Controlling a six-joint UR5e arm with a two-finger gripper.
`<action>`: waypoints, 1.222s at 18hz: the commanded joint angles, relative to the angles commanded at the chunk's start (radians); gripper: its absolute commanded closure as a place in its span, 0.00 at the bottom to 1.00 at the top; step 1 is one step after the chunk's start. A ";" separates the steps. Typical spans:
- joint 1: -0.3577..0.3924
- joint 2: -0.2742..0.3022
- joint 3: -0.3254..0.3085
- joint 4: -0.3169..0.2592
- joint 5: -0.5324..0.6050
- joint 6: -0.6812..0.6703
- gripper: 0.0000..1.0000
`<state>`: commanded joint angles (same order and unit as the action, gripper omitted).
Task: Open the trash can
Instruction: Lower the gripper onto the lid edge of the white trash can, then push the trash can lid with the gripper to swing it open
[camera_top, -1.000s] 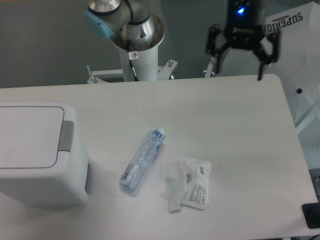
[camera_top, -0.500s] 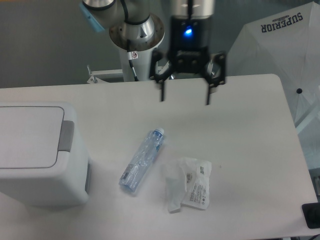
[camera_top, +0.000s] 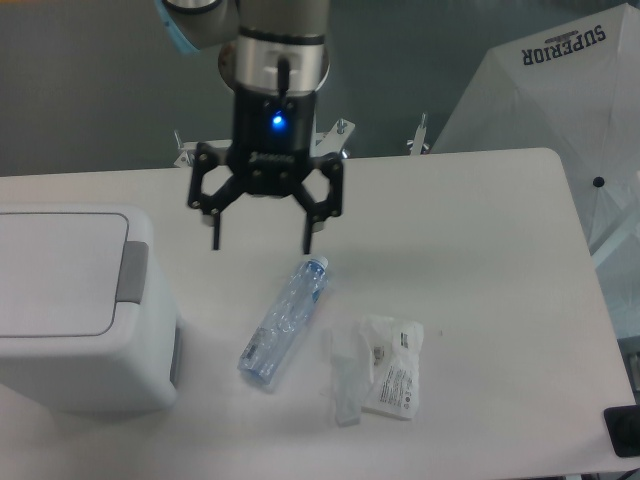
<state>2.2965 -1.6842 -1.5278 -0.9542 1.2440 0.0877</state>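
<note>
The trash can (camera_top: 75, 305) is a large white boxy bin at the table's left edge, its flat lid down and the grey push tab (camera_top: 131, 272) on its right side. My gripper (camera_top: 262, 243) hangs over the table to the right of the bin, pointing down, open and empty. Its left fingertip (camera_top: 215, 243) is roughly 80 pixels right of the push tab and a little higher in the picture.
A clear plastic bottle (camera_top: 284, 320) lies on the table just below the gripper. A crumpled white wrapper (camera_top: 378, 370) rests to the bottle's right. A white umbrella canopy (camera_top: 560, 110) stands beyond the table's right edge.
The gripper has swept from the far right back corner leftward across the table, now standing above the bottle near the bin. Bin, bottle and wrapper have not moved.
</note>
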 joint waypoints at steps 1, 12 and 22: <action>-0.012 -0.006 -0.005 0.002 0.002 -0.020 0.00; -0.060 -0.022 -0.048 0.006 0.002 -0.020 0.00; -0.062 -0.029 -0.061 0.006 0.002 -0.017 0.00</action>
<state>2.2350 -1.7135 -1.5892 -0.9480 1.2456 0.0706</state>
